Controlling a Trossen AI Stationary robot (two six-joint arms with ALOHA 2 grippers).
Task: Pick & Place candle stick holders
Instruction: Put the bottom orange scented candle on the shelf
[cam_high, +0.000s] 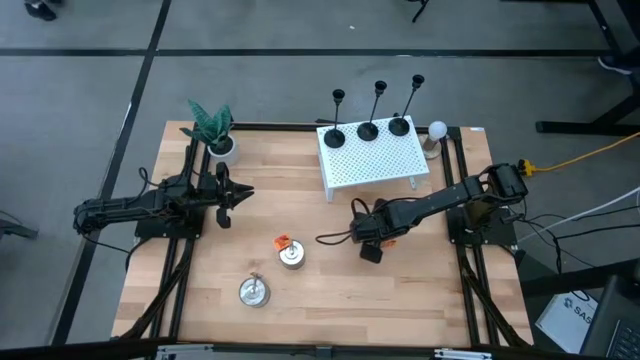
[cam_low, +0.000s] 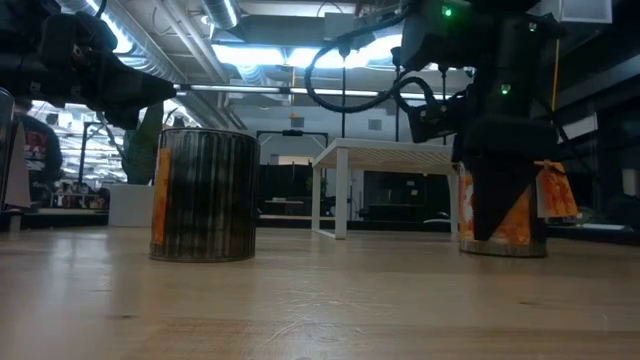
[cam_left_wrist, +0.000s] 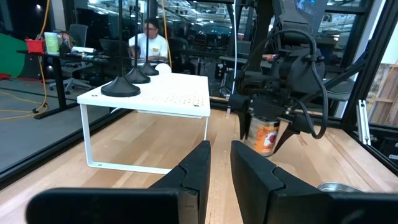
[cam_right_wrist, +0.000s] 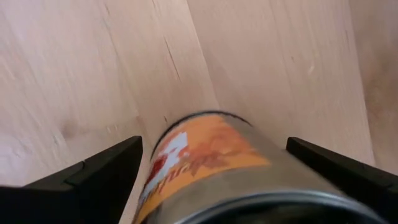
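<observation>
My right gripper (cam_right_wrist: 211, 168) hangs low over the middle of the wooden table (cam_high: 330, 300), jaws spread wide, and an orange-labelled tin can (cam_right_wrist: 208, 158) stands between my two dark fingers (cam_right_wrist: 93, 177) without either one touching it, as far as my wrist view shows. From above, that gripper sits over the can (cam_high: 290, 252), near the front edge of the white perforated stand (cam_high: 372, 158). A second tin, ribbed metal (cam_high: 253, 291) with an orange label, stands nearer and further left, apart from the first. The three black candle stick holders (cam_high: 368, 128) stand in a row along the far edge of the white stand, their round bases on its top and their thin stems upright, each ending in a small cup; the stand itself sits at the far right part of the table. Just right of the stand is a small white globe on a base (cam_high: 436, 132). My left gripper (cam_high: 238, 196) waits at the left side of the table, jaws narrowed to a slim gap and holding nothing, near a potted green plant (cam_high: 212, 128) in the far left corner. Beyond the table, my left wrist view catches a person in a white shirt (cam_left_wrist: 150, 42) seated at a desk.
</observation>
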